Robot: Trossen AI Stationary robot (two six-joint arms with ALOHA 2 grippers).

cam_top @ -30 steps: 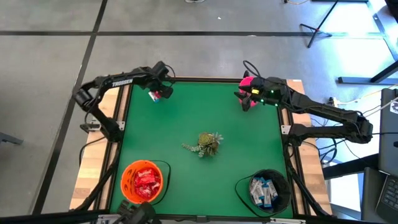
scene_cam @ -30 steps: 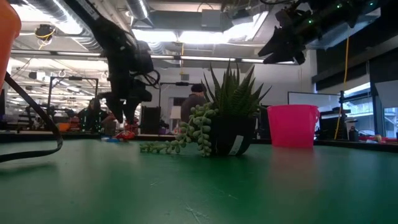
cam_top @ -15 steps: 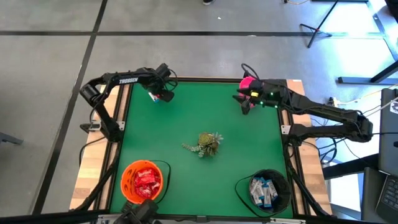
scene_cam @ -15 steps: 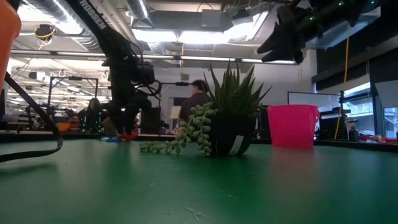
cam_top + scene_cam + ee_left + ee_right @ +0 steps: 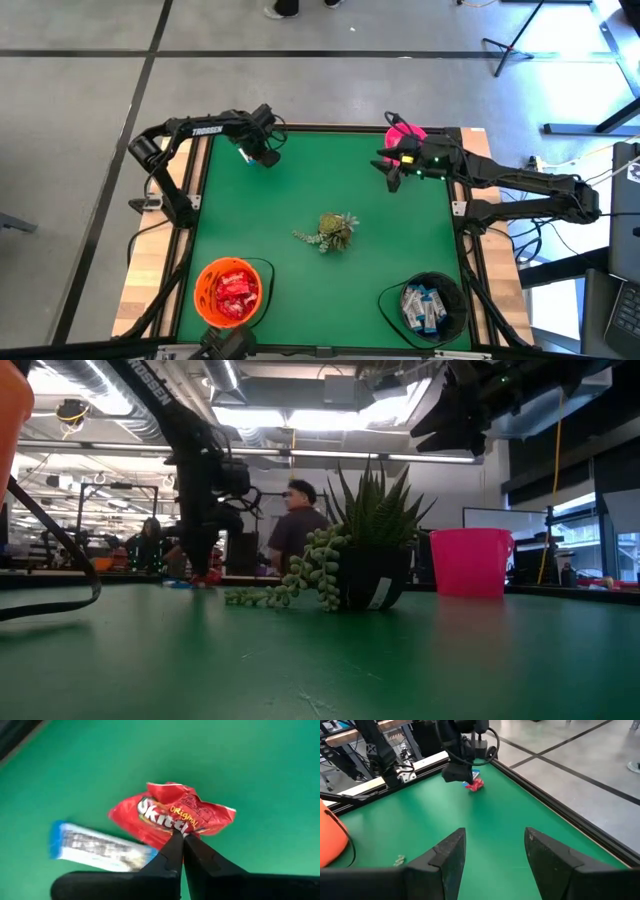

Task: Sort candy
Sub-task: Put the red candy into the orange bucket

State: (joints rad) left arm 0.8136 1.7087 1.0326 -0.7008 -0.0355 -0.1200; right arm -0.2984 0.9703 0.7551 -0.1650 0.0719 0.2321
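A crumpled red candy packet [image 5: 170, 812] lies on the green table at its far left corner, and my left gripper [image 5: 182, 837] stands over it, shut on it. The same gripper [image 5: 265, 155] shows in the high view and as [image 5: 200, 572] in the low view. A white-and-blue candy packet [image 5: 100, 847] lies flat beside the red one. My right gripper [image 5: 495, 860] hangs open above the table's far right part [image 5: 385, 172], with nothing between its fingers. My left gripper pinches the red packet's crumpled edge [image 5: 176, 826] between its two fingertips. The fingers come from above and point almost straight down. The packet rests on the table under them.
A small potted plant [image 5: 330, 232] stands mid-table. An orange bowl [image 5: 205, 300] with red packets sits at the near left, and a black bowl [image 5: 455, 315] with white-and-blue packets at the near right. A pink cup [image 5: 400, 130] stands at the far right. A person [image 5: 300, 525] is behind the table.
My left gripper has sunk onto the red packet at the far left corner, rolled a little, and shut on it. My right gripper has swung a little toward the near edge, away from the pink cup, staying open.
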